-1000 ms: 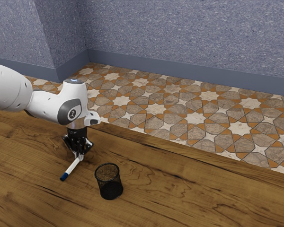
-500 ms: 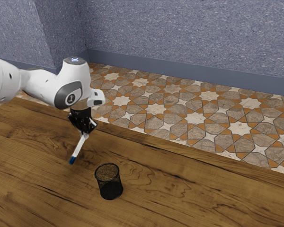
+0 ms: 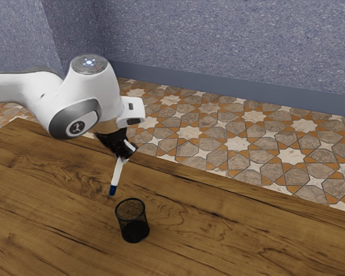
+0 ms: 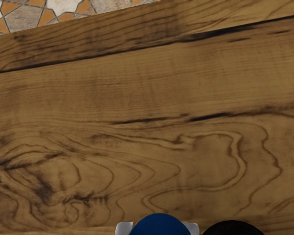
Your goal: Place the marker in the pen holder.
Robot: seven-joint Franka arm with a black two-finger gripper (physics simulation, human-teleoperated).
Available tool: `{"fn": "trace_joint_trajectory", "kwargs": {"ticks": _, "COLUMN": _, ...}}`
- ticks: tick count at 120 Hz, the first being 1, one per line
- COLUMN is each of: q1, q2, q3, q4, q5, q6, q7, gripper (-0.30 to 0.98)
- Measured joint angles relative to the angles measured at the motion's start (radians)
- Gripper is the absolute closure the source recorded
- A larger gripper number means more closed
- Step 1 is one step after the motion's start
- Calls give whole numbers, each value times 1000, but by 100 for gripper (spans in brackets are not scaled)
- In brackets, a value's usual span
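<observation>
Holding the marker [image 3: 118, 173] tight, the hand [image 3: 124, 157] is up over the table [image 3: 52, 201]. Its blue end [image 3: 112, 190] points down, near the black holder [image 3: 134, 227].

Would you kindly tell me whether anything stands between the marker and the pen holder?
Nothing visible does: the gripper holds the marker in the air, blue end down, and I see no object between it and the pen holder. Only the holder's own rim probably needs clearing.
</observation>
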Motion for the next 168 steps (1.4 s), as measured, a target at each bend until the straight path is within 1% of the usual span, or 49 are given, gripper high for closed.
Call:
{"fn": "trace_joint_trajectory", "kwargs": {"ticks": 18, "q1": 0, "q2": -4, "q3": -44, "q4": -14, "q5": 1, "q6": 19, "q7": -73, "gripper": 78}}
{"fn": "trace_joint_trajectory", "kwargs": {"ticks": 55, "q1": 1, "q2": 8, "q3": -70, "q4": -24, "q5": 7, "q6": 51, "q7": -186, "gripper": 78}}
{"fn": "trace_joint_trajectory", "kwargs": {"ticks": 78, "q1": 1, "q2": 7, "q3": -89, "q4": -24, "q5": -28, "q6": 54, "q7": -223, "gripper": 37}}
{"fn": "trace_joint_trajectory", "kwargs": {"ticks": 87, "q1": 2, "q2": 3, "q3": -89, "q4": -24, "q5": -31, "q6": 53, "q7": -233, "gripper": 26}}
{"fn": "trace_joint_trajectory", "kwargs": {"ticks": 97, "q1": 24, "q2": 7, "q3": -85, "q4": -10, "q5": -32, "q6": 42, "q7": -243, "gripper": 18}}
{"fn": "trace_joint_trajectory", "kwargs": {"ticks": 105, "q1": 53, "q2": 35, "q3": -62, "q4": 61, "q5": -32, "q6": 26, "q7": -248, "gripper": 13}}
{"fn": "trace_joint_trajectory", "kwargs": {"ticks": 110, "q1": 64, "q2": 61, "q3": -47, "q4": 137, "q5": -33, "q6": -8, "q7": -246, "gripper": 11}}
{"fn": "trace_joint_trajectory", "kwargs": {"ticks": 117, "q1": 63, "q2": 93, "q3": -19, "q4": 255, "q5": -36, "q6": -78, "q7": -238, "gripper": 8}}
{"fn": "trace_joint_trajectory", "kwargs": {"ticks": 122, "q1": 62, "q2": 126, "q3": 4, "q4": 363, "q5": -38, "q6": -150, "q7": -224, "gripper": 7}}
{"fn": "trace_joint_trajectory", "kwargs": {"ticks": 126, "q1": 59, "q2": 141, "q3": 27, "q4": 417, "q5": -39, "q6": -202, "q7": -210, "gripper": 6}}
{"fn": "trace_joint_trajectory", "kwargs": {"ticks": 138, "q1": 71, "q2": 194, "q3": 80, "q4": 539, "q5": -52, "q6": -328, "q7": -153, "gripper": 4}}
{"fn": "trace_joint_trajectory", "kwargs": {"ticks": 149, "q1": 107, "q2": 235, "q3": 100, "q4": 634, "q5": -63, "q6": -420, "q7": -104, "gripper": 2}}
{"fn": "trace_joint_trajectory", "kwargs": {"ticks": 158, "q1": 112, "q2": 259, "q3": 136, "q4": 692, "q5": -99, "q6": -490, "q7": -68, "gripper": 2}}
{"fn": "trace_joint_trajectory", "kwargs": {"ticks": 168, "q1": 113, "q2": 269, "q3": 155, "q4": 715, "q5": -129, "q6": -541, "q7": -33, "gripper": 1}}
